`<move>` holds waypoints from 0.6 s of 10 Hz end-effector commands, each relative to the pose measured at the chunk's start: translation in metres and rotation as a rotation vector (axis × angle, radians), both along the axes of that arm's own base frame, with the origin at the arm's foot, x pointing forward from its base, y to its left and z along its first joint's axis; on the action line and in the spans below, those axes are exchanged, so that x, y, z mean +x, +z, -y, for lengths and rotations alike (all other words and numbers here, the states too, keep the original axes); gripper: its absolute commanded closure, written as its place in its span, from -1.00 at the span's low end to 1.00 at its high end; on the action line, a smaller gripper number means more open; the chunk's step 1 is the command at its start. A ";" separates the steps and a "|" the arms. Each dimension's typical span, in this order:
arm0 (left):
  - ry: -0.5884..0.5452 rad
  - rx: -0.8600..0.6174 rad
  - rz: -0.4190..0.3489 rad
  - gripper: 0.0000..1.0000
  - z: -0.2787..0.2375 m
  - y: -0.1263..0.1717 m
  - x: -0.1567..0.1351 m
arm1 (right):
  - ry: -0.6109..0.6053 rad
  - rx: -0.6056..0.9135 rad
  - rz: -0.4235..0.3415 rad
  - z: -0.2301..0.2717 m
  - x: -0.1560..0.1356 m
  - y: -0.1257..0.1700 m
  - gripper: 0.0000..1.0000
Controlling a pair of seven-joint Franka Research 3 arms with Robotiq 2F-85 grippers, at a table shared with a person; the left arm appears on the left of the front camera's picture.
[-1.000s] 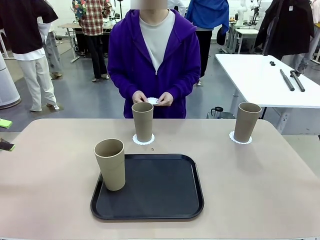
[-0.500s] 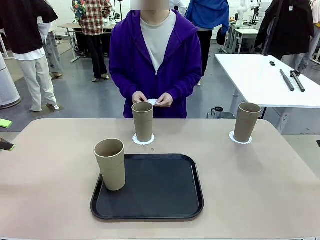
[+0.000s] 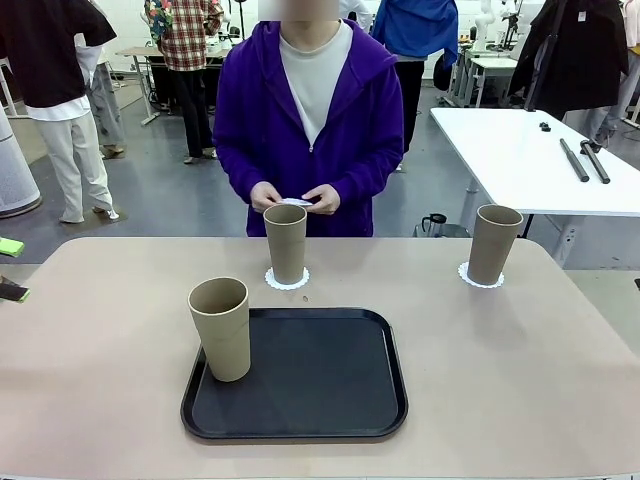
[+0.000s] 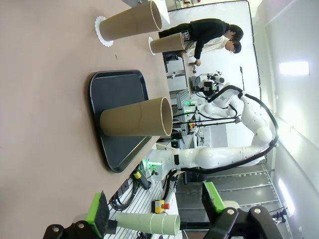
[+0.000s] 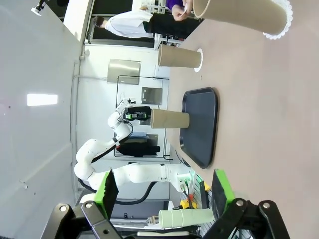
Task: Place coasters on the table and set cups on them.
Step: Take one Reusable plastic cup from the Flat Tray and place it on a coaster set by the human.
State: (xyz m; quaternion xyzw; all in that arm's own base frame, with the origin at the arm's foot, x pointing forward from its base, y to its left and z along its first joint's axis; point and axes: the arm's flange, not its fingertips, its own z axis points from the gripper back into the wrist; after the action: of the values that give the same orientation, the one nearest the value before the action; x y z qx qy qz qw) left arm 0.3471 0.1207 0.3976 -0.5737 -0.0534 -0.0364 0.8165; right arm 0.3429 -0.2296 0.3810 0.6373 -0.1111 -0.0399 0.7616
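Note:
Two tan cups [image 3: 286,243] [image 3: 494,244] stand on white coasters [image 3: 287,280] [image 3: 481,278] at the far side of the table [image 3: 500,380]. A third cup [image 3: 221,328] stands on the left end of the black tray [image 3: 300,375]. The person holds another coaster [image 3: 297,203] in both hands at waist height. My left gripper [image 3: 10,268] [image 4: 154,206] stands open at the table's left edge, holding nothing. The right gripper [image 5: 164,191] is open too, well away from the nearest cup [image 5: 239,15] and its coaster [image 5: 280,29].
Most of the tray is bare to the right of its cup. A white side table [image 3: 530,160] with dark rods stands at the back right. Other people stand behind the person. Bare tabletop lies at both sides of the tray and in front of it.
The person's hands have shifted slightly lower and to the left with the coaster. The cups, the tray and my left gripper have not moved.

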 end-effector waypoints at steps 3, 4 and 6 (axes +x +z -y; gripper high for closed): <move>0.007 -0.012 0.008 -1.00 0.000 0.002 -0.001 | 0.001 0.001 -0.011 0.000 -0.002 -0.001 -1.00; 0.007 -0.012 0.008 -1.00 0.000 0.002 -0.001 | 0.001 0.001 -0.011 0.000 -0.002 -0.001 -1.00; 0.007 -0.012 0.008 -1.00 0.000 0.002 -0.001 | 0.001 0.001 -0.011 0.000 -0.002 -0.001 -1.00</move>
State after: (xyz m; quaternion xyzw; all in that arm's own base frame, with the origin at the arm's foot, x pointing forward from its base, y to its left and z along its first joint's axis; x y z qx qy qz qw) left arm 0.3471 0.1207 0.3976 -0.5737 -0.0534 -0.0364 0.8165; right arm 0.3429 -0.2296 0.3803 0.6371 -0.1101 -0.0406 0.7618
